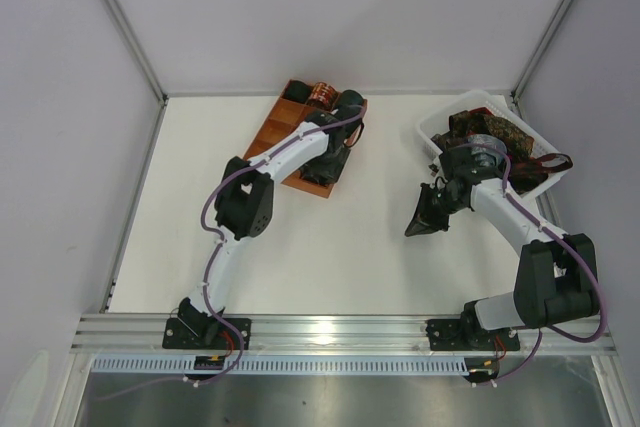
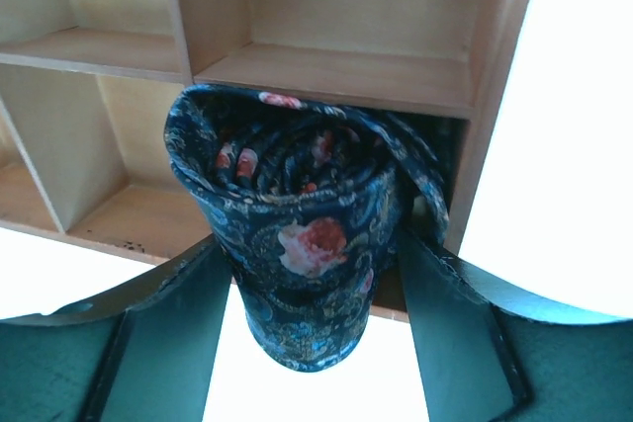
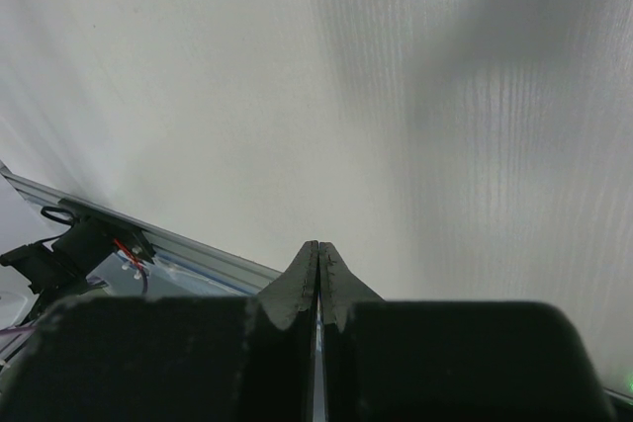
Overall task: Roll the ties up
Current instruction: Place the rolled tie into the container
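Standing on end in a compartment at the edge of the wooden tray (image 2: pixel 326 76), the rolled tie (image 2: pixel 297 214) sits between the left gripper's (image 2: pixel 315 242) fingers, which are spread on either side of it and not squeezing. The right gripper (image 3: pixel 318 254) hovers above the white table (image 3: pixel 297 96), fingers pressed together and holding nothing. More ties (image 1: pixel 500 137) lie heaped in the white bin (image 1: pixel 440 125).

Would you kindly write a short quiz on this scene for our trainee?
1. True or false: the right gripper holds a tie.
2. The roll between the left gripper's fingers stands in: A the bin, B the tray, C the right gripper.
3. Where do the unrolled ties lie?
Key: 1 false, it is shut and empty; 2 B; 3 in the bin.
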Controlling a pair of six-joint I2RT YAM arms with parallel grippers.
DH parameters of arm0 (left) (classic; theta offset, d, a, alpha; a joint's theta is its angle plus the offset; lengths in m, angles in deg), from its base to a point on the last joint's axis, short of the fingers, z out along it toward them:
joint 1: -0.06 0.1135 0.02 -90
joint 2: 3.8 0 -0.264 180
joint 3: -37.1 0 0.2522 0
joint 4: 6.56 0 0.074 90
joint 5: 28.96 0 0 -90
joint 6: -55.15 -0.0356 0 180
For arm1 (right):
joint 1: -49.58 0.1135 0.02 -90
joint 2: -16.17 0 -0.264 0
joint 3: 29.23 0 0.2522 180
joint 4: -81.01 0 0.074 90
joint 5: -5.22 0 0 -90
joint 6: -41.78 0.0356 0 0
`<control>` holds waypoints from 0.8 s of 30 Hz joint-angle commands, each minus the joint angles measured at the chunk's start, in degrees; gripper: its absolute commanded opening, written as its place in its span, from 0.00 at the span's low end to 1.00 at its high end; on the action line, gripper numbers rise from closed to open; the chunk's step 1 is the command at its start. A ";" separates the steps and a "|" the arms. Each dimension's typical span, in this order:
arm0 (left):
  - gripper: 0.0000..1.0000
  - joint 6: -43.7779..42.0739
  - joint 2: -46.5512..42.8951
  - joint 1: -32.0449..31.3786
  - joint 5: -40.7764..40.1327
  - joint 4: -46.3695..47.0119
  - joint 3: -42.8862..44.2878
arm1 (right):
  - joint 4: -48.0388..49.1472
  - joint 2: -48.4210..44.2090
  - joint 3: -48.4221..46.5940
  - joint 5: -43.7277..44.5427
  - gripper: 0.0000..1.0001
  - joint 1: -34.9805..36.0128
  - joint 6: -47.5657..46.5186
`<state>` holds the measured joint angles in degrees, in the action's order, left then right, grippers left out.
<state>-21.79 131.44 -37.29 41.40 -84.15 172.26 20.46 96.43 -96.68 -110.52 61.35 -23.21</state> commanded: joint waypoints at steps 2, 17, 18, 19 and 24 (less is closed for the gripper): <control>0.74 0.91 -2.53 -0.01 4.34 -2.26 3.75 | 0.99 -0.11 -0.19 -0.19 0.04 0.45 0.56; 0.87 1.09 -5.95 0.34 8.64 -4.11 5.50 | 1.61 1.20 -0.71 0.16 0.04 1.77 0.91; 0.87 1.35 -6.39 0.51 9.35 -4.54 5.86 | 1.61 1.38 -0.80 0.16 0.04 1.94 1.00; 0.88 1.44 -6.83 0.69 10.31 -4.55 6.04 | 1.61 1.29 -0.71 0.16 0.04 1.94 1.00; 0.89 2.40 -10.77 2.01 15.31 -3.85 5.34 | 1.52 1.91 -1.41 0.42 0.04 2.29 1.18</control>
<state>-21.17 127.72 -36.37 51.30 -87.65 175.32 21.53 97.94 -96.68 -110.52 63.23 -22.77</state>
